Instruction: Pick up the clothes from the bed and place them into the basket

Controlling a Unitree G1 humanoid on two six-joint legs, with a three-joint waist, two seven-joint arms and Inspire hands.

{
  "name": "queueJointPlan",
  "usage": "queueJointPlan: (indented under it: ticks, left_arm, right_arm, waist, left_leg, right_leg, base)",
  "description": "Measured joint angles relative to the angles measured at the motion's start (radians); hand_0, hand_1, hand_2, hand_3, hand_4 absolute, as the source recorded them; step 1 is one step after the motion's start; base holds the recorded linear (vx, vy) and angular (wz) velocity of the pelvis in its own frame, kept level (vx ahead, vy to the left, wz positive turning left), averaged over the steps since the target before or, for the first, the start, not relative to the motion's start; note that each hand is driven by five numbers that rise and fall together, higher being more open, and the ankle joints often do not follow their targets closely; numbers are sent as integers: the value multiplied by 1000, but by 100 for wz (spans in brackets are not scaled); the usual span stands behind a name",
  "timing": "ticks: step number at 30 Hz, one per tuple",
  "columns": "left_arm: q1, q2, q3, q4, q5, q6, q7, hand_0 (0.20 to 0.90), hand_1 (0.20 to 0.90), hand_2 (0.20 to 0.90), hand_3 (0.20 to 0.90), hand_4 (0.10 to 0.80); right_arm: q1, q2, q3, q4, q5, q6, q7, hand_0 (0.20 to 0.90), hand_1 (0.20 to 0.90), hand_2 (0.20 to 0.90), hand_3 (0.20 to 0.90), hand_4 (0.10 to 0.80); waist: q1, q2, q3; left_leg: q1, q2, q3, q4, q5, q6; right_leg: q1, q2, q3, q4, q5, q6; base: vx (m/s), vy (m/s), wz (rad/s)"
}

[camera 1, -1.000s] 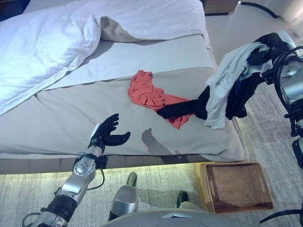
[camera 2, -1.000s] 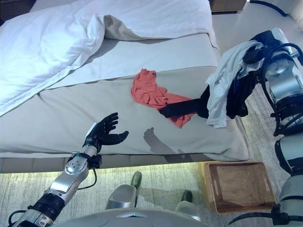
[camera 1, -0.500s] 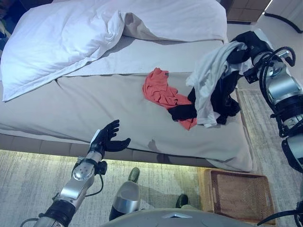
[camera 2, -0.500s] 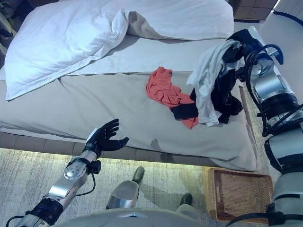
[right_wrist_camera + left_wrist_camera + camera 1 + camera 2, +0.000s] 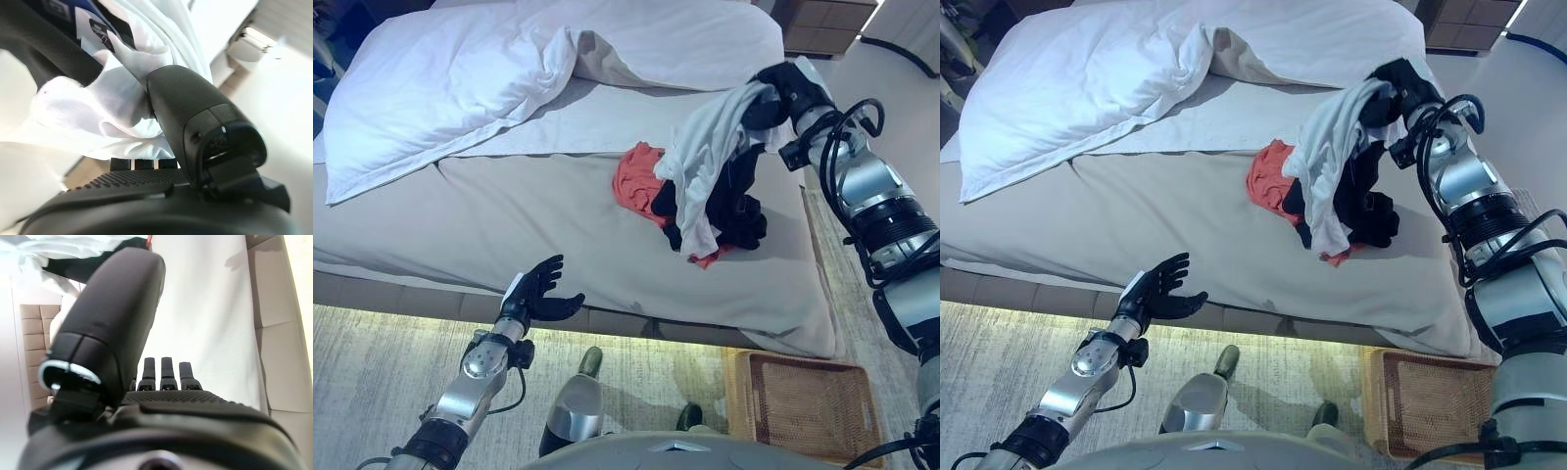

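Note:
My right hand (image 5: 781,86) is raised over the right side of the bed, shut on a bunch of clothes: a white shirt (image 5: 705,162) and a black garment (image 5: 734,206) hang from it. The right wrist view shows the thumb (image 5: 195,122) pressed into the white cloth (image 5: 98,112). Their lower ends drape over a red garment (image 5: 633,179) that lies on the grey sheet. My left hand (image 5: 536,294) hovers open at the bed's near edge, holding nothing. The wicker basket (image 5: 803,406) stands on the floor at the bed's near right corner.
A white duvet (image 5: 460,78) is bunched at the bed's far left. The grey bed (image 5: 489,225) fills the middle of the view. A wooden nightstand (image 5: 818,15) sits at the far right. Patterned carpet (image 5: 372,382) runs along the near side.
My right hand has carried the white and black clothes leftward, over the red garment. The camera has shifted. The left hand has held its pose.

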Motion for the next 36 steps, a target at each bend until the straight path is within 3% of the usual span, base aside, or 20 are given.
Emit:
queueJointPlan:
  ticks: [4,11,12,19,30,36]
  left_arm:
    - [-40,-2,-43,2,-1,-6,1,900,900,900,900,800]
    - [-113,-24,-77,5,-17,-107,52,900,900,900,900,800]
    - [-121,-24,-77,3,-31,-117,61,900,900,900,900,800]
    - [-189,-21,-77,-2,-58,-139,106,900,900,900,900,800]
    - [-213,3,-80,-3,-71,-153,113,900,900,900,900,800]
    - [-203,5,-74,-7,-71,-153,113,900,900,900,900,800]
  right_arm:
    - [18,2,0,99,-29,-8,4,300,300,300,200,100]
    - [21,-2,0,191,-83,-49,-3,300,300,300,200,100]
    - [22,2,3,207,-90,-49,0,900,900,900,900,800]
    - [-3,-5,12,238,-156,-11,0,900,900,900,900,800]
    - [-25,-15,11,241,-175,25,-2,900,900,900,900,800]
    - [-34,-74,11,212,-195,52,14,900,900,900,900,800]
  waist:
    - [2,30,14]
    - [2,136,105]
    - [3,141,120]
    - [-5,140,237]
    - [-23,126,248]
    - [-25,113,253]
  left_leg:
    - [-64,-9,-17,2,25,2]
    - [-152,-10,-27,1,59,3]
    - [-161,-10,-24,1,62,4]
    - [-203,-13,10,17,64,3]
    - [-174,-10,24,20,64,4]
    - [-162,-8,34,20,62,8]
  right_leg:
    - [-55,-5,-17,13,0,0]
    - [-170,-14,-16,69,1,1]
    - [-185,-13,-12,75,1,1]
    - [-273,-29,26,146,-2,5]
    - [-256,-29,33,158,-2,5]
    - [-247,-28,41,158,-2,5]
  base:
    - [-150,24,17]
    - [-186,19,1]
    - [-161,12,-8]
    - [-98,-4,-13]
    - [-21,-8,-2]
    - [29,2,-2]
